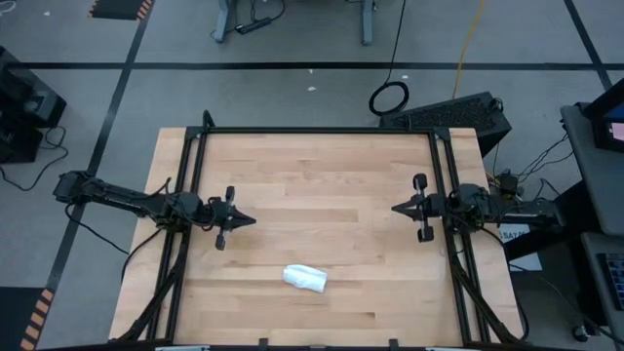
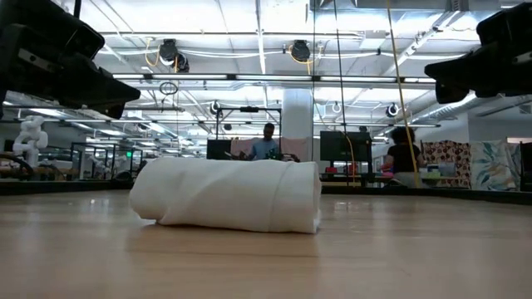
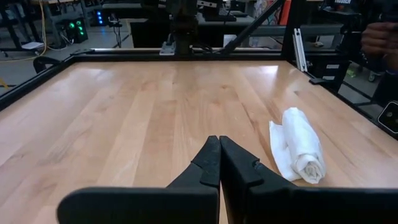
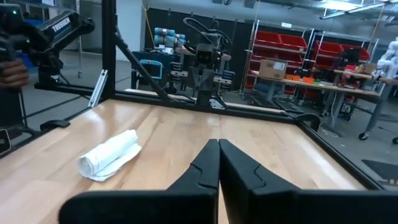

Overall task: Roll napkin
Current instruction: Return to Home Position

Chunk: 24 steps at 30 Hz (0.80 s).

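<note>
1. One napkin [image 1: 306,278]: a white cloth rolled into a short, thick tube. It lies on its side on the desk [image 1: 322,166]. In the left wrist view the spiral of one end shows, and a loose flap lies flat on the wood beside the roll.
2. The napkin sits near the middle of the desk's width, off the line between the two claws and towards the long edge opposite the dark case on the floor. It is nearer the left claw than the right, and well apart from both.
3. Two arms, one at each short side of the desk, both pointing inward.
4. Left claw [image 1: 249,220]: fingers pressed together, holding nothing, above bare wood.
5. Right claw [image 1: 398,209]: fingers pressed together, holding nothing, above bare wood.
6. Several red bins [image 4: 298,43] stand on a rack behind the desk, with one cardboard box [image 4: 272,68] on a bench below them. What they hold cannot be told.
7. The desk is pale wooden planking set inside a black metal frame [image 1: 322,131].
8. The room is a large workshop with a grey floor, ceiling lights and cables. Two people [image 2: 266,143] [image 2: 404,154] are in the low view's background.
</note>
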### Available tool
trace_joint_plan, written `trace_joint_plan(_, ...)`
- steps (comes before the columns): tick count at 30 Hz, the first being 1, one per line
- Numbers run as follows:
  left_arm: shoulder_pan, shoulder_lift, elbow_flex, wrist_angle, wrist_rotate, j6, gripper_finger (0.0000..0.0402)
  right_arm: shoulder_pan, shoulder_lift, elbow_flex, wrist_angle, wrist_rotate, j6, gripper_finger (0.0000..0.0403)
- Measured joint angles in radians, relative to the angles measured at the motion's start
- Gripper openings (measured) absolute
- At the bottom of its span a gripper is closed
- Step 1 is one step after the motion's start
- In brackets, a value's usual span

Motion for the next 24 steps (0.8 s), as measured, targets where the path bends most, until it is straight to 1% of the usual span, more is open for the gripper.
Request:
trace_joint_plan(7,0.005,-0.002,0.0,0.001,0.0,0.023,0.0002,0.0,0.0,0.0,-0.007,0.0,0.032,0.0)
trace_joint_plan(13,0.044,-0.038,0.0,0.003,0.002,0.027,0.0002,0.0,0.0,0.0,-0.007,0.0,0.031,0.0)
trace_joint_plan(19,0.114,-0.103,0.0,-0.001,0.102,0.056,0.0002,0.0,0.0,0.0,-0.007,0.0,0.031,0.0)
trace_joint_plan(21,0.145,-0.128,0.0,-0.027,0.132,0.054,0.0002,0.0,0.0,0.0,-0.007,0.0,0.031,0.0)
trace_joint_plan(24,0.182,-0.178,0.0,-0.09,0.148,0.051,0.0001,0.0,0.0,0.0,-0.007,0.0,0.031,0.0)
